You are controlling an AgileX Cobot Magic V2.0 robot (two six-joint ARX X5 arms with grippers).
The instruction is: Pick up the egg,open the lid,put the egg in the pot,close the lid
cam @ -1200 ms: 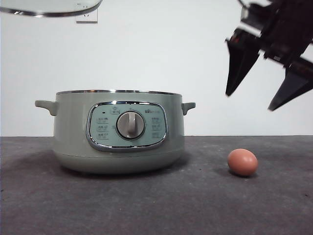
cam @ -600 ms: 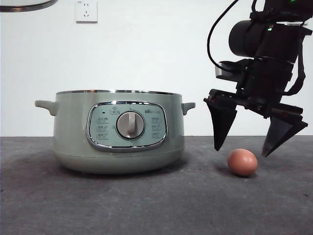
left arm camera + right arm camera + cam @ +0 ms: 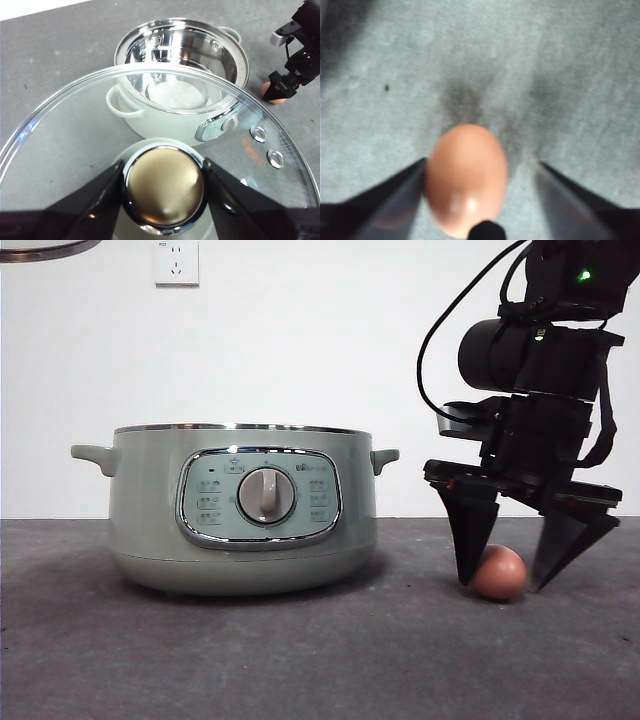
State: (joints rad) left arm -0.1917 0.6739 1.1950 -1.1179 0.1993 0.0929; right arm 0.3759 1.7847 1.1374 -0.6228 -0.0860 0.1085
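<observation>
We see the pot point(image 3: 243, 508) standing uncovered on the dark grey table point(image 3: 300, 660), its dial point(image 3: 267, 496) facing the front camera and its steel bowl bare inside in the left wrist view. A white wall socket point(image 3: 176, 262) sits on the wall behind, high above the pot. Nothing lies between the pot and the right gripper point(image 3: 520, 582), which stands beside the pot's handle side, well clear of it.

The right gripper is down at the table with its jaws spread wide on either side of the egg point(image 3: 499, 572). In the right wrist view one jaw is at the egg's shell, perhaps touching it, while the other stands apart from it with bare table between. The egg rests on the table, not yet gripped.

Our left gripper point(image 3: 164, 187) is up above and to the left of the pot, clamped on the knob point(image 3: 163, 186) of the lid point(image 3: 75, 125), holding the glass lid aloft; only a sliver of its rim shows at the front view's top corner.
</observation>
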